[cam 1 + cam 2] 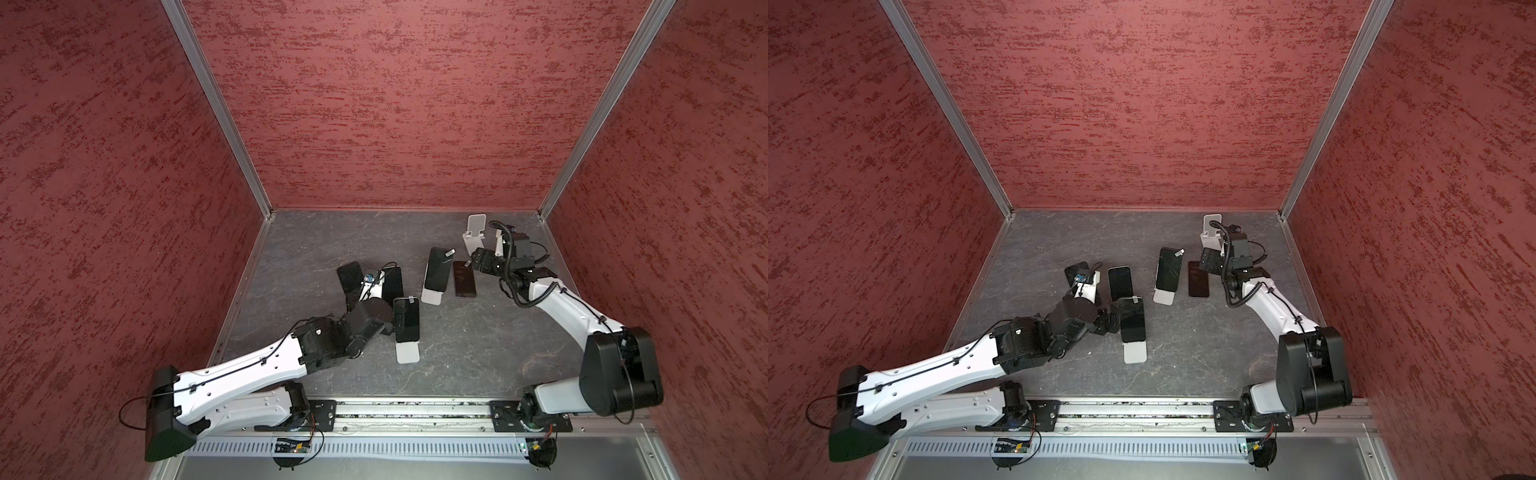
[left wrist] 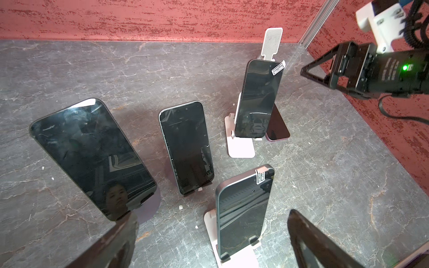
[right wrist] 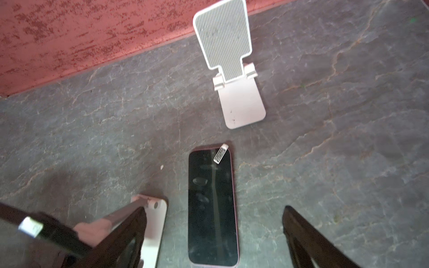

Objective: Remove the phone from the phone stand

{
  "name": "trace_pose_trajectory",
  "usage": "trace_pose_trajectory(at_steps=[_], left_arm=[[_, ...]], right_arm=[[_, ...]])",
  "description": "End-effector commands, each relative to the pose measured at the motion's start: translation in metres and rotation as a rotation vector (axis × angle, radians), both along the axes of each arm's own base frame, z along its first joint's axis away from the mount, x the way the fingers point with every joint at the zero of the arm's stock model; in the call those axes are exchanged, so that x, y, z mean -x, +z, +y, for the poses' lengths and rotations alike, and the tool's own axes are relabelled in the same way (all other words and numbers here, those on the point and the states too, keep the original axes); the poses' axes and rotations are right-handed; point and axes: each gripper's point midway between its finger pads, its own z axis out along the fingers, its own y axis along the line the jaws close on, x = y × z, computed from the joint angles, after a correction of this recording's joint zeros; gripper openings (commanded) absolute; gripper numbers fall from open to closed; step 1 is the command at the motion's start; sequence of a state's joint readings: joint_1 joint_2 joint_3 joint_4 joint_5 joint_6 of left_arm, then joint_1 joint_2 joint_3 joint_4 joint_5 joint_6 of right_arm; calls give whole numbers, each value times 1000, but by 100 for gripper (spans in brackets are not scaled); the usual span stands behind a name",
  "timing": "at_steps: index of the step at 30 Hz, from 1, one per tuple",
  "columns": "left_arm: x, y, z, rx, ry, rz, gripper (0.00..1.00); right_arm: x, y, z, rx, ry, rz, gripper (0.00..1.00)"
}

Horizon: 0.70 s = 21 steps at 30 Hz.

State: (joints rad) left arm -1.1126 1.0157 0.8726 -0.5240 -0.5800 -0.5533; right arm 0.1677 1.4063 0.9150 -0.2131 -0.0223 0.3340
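The phone to be taken is found near the front middle of the worktop, propped on a pale stand. It is leaned back on the stand, with its bottom edge tucked behind two small lips. Its long side is pointed up and a little toward the back wall. The screen is turned up and toward the robot. A small sticker is seen at its top corner.

The left gripper is held just beside this phone. Its jaws are spread wide and nothing is held in them. The right gripper is held over a flat phone, near an empty stand. Its jaws are spread too, and nothing is pinched.

The phone is thought to be stiff, thin and fairly light. The glass is smooth, so it may be slippery, and it could be cracked if dropped or squeezed hard. It is best taken by its two long side edges, about halfway up, above the lips. It should be lifted up along its lean, so the bottom edge is freed from the lips. The stand looks light and may be dragged along or tipped. Close by, other phones are stood and should not be bumped.
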Motion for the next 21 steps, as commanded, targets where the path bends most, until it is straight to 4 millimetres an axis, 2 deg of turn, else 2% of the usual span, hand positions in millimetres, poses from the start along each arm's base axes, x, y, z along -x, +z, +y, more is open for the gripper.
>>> trace_pose_trajectory(at_steps=[1,13,21], left_arm=[[2,7,1,17,24,-17,99],[16,-10,-13,-37,19,3,100],[21,-19,-19,-48,8,19,99]], right_arm=[[14,-4,5,3,7,19,92],[43,-22,25,35,48,60,92],[63,-20,33,45,69,55,92]])
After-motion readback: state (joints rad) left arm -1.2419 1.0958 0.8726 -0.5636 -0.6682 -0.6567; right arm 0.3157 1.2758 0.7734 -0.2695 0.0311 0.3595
